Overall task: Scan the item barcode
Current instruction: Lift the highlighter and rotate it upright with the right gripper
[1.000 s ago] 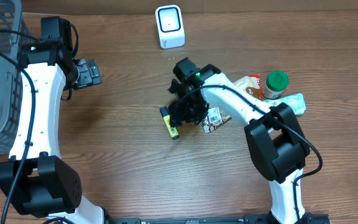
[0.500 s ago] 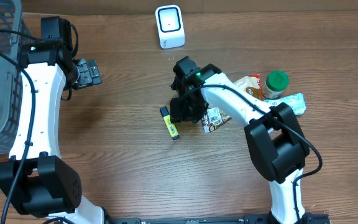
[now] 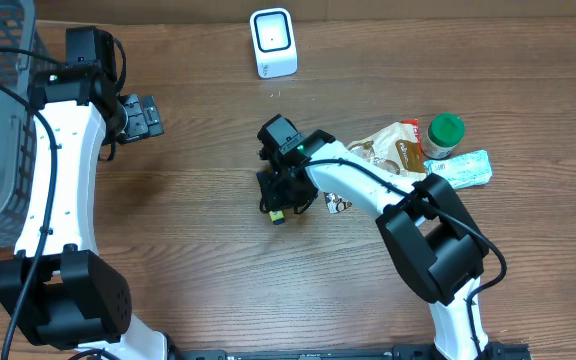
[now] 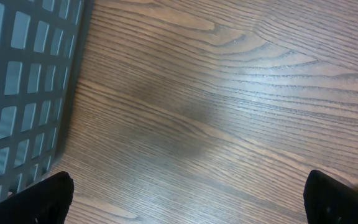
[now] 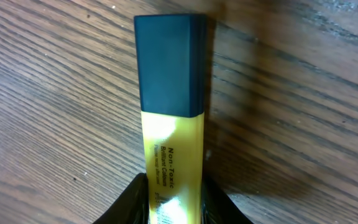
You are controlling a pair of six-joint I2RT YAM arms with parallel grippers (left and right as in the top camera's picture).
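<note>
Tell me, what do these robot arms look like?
Both the left arm and right arm have smooth white links between bulky black joints. Thin black cables run alongside each. A small green light glows near each wrist. The jaws are black.

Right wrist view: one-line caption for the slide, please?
Right gripper grips a yellow highlighter with dark cap lying on the wooden table.
</note>
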